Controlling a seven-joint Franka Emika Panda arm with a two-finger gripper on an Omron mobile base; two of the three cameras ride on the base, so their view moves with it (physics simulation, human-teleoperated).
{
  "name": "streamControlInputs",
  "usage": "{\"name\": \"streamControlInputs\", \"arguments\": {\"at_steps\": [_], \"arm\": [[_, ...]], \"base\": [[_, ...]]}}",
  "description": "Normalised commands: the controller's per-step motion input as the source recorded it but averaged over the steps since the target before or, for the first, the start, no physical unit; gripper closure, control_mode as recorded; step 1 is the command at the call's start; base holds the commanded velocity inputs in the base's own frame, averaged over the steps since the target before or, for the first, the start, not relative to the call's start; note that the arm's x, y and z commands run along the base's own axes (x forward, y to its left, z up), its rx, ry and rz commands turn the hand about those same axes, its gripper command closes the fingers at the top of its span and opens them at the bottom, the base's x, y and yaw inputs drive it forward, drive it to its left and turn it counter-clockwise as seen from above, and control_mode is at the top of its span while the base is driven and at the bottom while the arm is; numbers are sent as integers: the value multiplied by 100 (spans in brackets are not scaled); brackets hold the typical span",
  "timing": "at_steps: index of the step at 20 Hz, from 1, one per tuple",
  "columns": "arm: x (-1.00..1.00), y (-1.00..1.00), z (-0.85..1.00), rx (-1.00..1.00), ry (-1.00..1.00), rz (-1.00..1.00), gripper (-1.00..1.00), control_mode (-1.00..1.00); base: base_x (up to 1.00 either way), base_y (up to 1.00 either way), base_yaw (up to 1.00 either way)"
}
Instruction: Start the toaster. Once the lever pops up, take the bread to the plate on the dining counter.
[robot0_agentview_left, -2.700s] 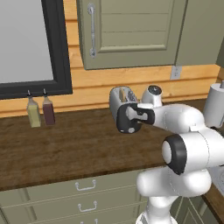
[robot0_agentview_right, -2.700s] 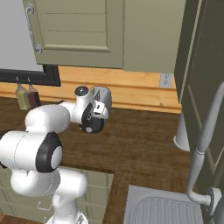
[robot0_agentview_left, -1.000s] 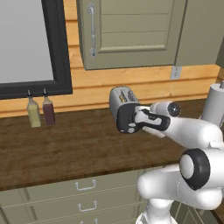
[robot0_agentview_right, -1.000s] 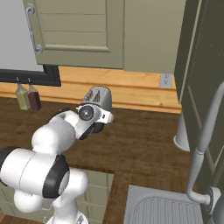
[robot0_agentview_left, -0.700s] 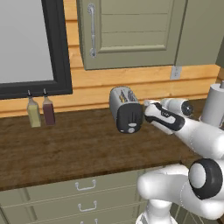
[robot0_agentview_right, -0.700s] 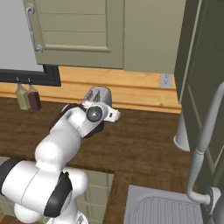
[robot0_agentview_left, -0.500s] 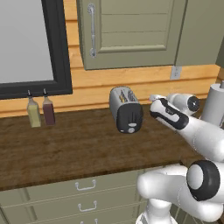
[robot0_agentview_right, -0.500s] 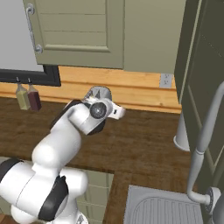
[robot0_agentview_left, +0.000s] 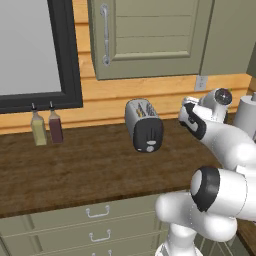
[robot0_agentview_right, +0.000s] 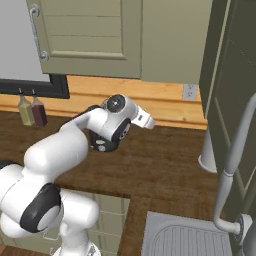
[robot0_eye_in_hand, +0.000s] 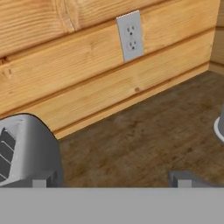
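The silver toaster (robot0_agentview_left: 143, 125) stands on the dark wood counter (robot0_agentview_left: 75, 170) near the wall, its black end panel facing me. It fills the lower left corner of the hand view (robot0_eye_in_hand: 24, 151), and the arm covers most of it in the right base view (robot0_agentview_right: 101, 144). My gripper (robot0_agentview_left: 187, 107) hangs to the right of the toaster, apart from it and facing the wall. It is open: the two fingertips (robot0_eye_in_hand: 180, 178) stand wide apart with nothing between them. The bread can be made out in the slots. The plate and the dining counter are out of view.
Two small bottles (robot0_agentview_left: 46, 127) stand at the wall on the left. A wall outlet (robot0_eye_in_hand: 130, 36) is straight ahead of the hand. A white cylinder (robot0_agentview_left: 247, 116) stands at the right, with a sink (robot0_agentview_right: 190, 235) nearer to me. A cabinet (robot0_agentview_left: 150, 37) hangs overhead.
My gripper has left the toaster's black end panel and swung to the right and up, clear of the toaster. The toaster has stayed in place.
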Motion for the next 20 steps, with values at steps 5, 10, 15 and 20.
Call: {"name": "streamControlInputs", "arguments": {"at_steps": [5,10,15,20], "arm": [[0,-12,0,1,2,-2,-100,-100],[0,0,0,0,0,0,-100,-100],[0,0,0,0,0,0,-100,-100],[0,0,0,0,0,0,-100,-100]], "base": [[0,0,0],[0,0,0],[0,0,0],[0,0,0]]}}
